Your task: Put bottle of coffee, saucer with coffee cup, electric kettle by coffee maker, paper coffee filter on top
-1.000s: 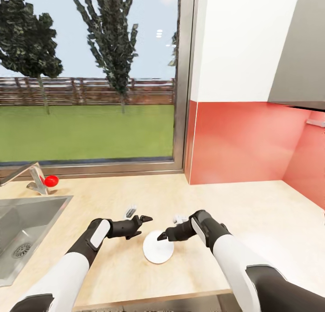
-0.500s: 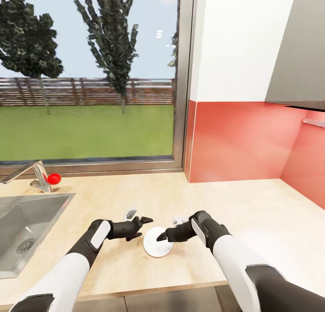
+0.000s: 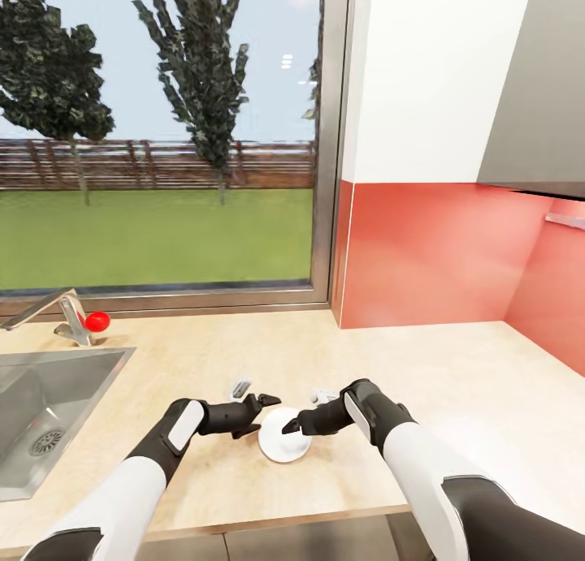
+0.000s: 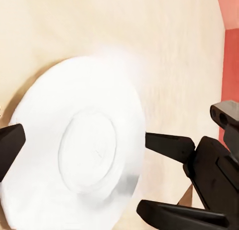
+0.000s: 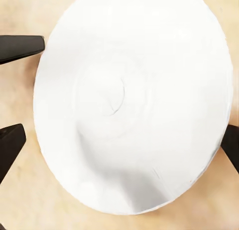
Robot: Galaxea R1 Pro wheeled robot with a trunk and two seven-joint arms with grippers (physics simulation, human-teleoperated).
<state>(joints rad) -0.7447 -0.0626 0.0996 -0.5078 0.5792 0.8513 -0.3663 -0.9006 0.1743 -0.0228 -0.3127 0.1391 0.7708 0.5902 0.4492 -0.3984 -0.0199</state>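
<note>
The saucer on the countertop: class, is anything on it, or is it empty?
Empty. The saucer lies flat on the countertop; its round centre well is bare, with no cup on it.

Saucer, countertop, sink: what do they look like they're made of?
Saucer: likely glazed ceramic, plain white and smooth with a faint round well at its centre; white plastic can't be ruled out. Countertop: pale wood or wood-look laminate, matte, with faint streaky grain. Sink: looks like brushed stainless steel, grey with a soft sheen and a perforated drain.
</note>
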